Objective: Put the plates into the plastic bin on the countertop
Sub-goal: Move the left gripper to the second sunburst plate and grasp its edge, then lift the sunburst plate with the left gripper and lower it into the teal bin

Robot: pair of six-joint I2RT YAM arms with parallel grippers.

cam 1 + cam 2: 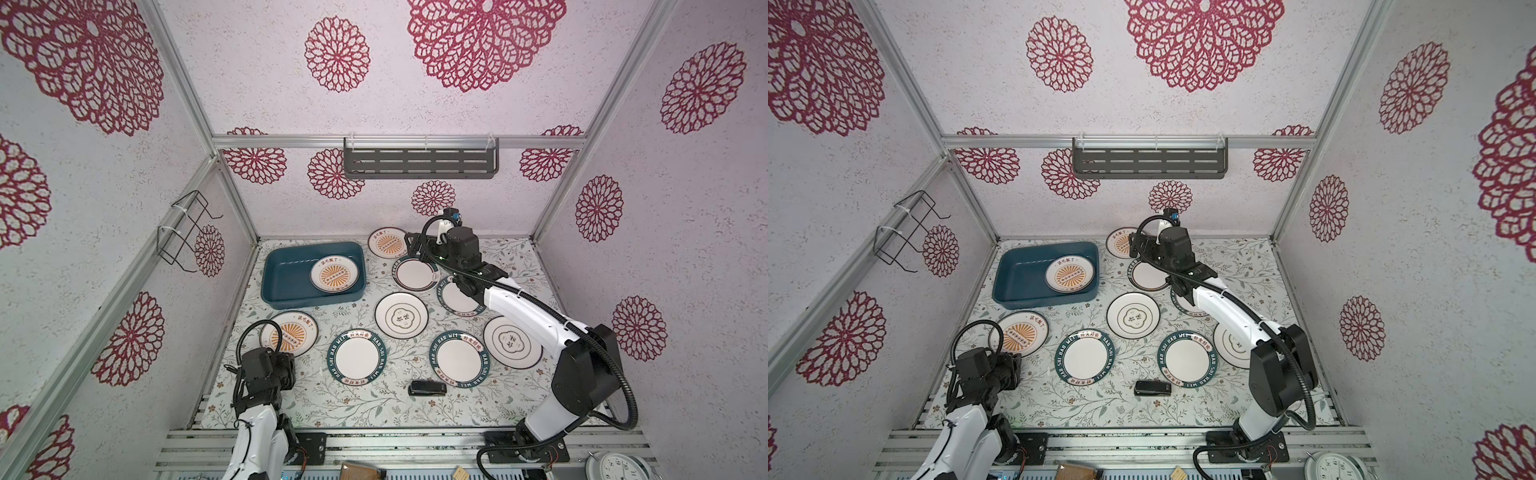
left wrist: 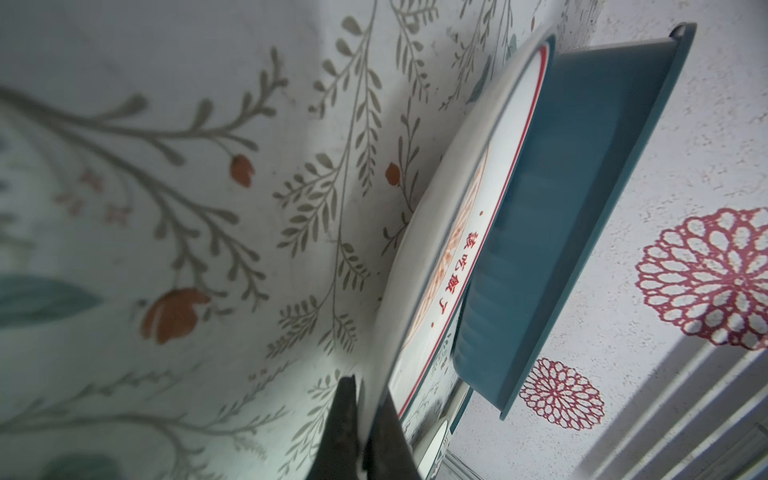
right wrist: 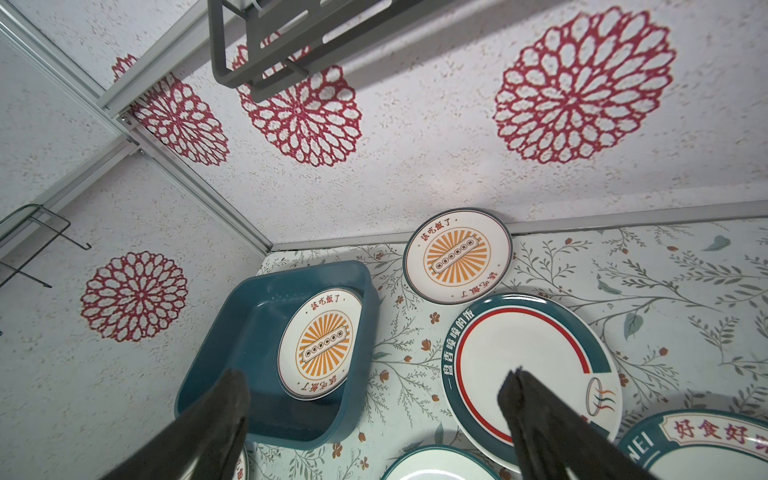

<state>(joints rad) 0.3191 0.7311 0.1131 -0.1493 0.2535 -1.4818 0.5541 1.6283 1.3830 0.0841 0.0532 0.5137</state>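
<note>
Pinching a plate rim: the left gripper (image 2: 368,390) is closed tight. Its dark fingers (image 2: 345,415) clamp the near edge of a sunburst plate (image 2: 453,232), one on the face and one on the underside. Cannot tell if the plate is lifted off the countertop (image 1: 374,409).

In both top views that plate (image 1: 293,332) (image 1: 1021,334) is at 8 o'clock on the countertop. Its 12 o'clock edge is just beside the front wall of the bin (image 1: 311,301). The gripper is at its 7 o'clock edge, mostly hidden under the wrist.

The bin sits at 10 o'clock, flat on the countertop. One bin plate (image 1: 334,273), also sunburst, lies inside close to the 3 o'clock wall. The rest of the bin floor is bare.

The right gripper (image 3: 376,374) is spread wide with nothing between the fingers, so it holds nothing. In a top view it (image 1: 415,247) hangs at 12 o'clock, above the gap between a back plate (image 1: 388,243) and a red-ring plate (image 1: 415,274).

Other plates lie flat and apart on the countertop:
- Ring plate (image 1: 401,314) at centre.
- Second ring plate (image 1: 511,340) at 3 o'clock, partly under the right arm.
- Two lettered plates (image 1: 357,357) (image 1: 459,359) at 6 o'clock.
- One more lettered plate (image 1: 457,297) at 2 o'clock, mostly covered by the arm.

A small black object (image 1: 427,388) lies at 6 o'clock, near the front edge.
</note>
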